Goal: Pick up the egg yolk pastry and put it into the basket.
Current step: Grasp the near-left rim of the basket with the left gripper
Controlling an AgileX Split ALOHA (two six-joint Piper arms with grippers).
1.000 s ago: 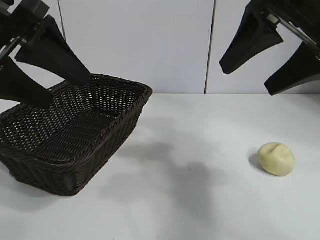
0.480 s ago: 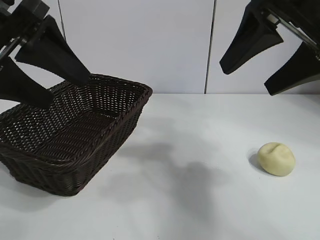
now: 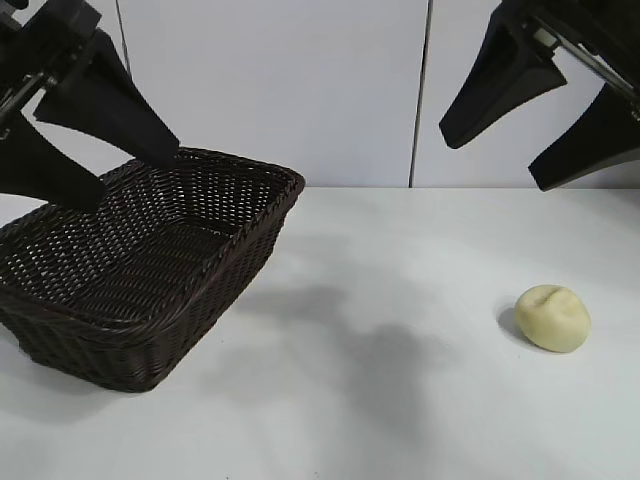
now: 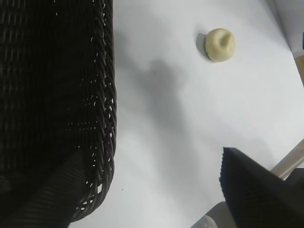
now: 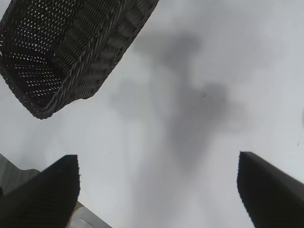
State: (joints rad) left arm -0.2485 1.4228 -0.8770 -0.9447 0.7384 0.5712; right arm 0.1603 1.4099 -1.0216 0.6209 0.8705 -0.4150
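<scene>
The egg yolk pastry [image 3: 553, 318] sits on the white counter [image 3: 400, 400] at four o'clock, well apart from the basket [image 3: 140, 270] at nine; the left gripper [image 3: 95, 150] and right gripper [image 3: 515, 150] hang high, jaws apart. The exterior view and the left wrist view show both pastry [image 4: 219, 44] and basket rim [image 4: 107, 118]

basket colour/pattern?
Dark brown open-weave wicker basket with a braided rim; shows best in the exterior view.

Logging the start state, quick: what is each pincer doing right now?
Left pincer: open, empty, above the basket.
Right pincer: open, empty, high above the egg yolk pastry.
</scene>
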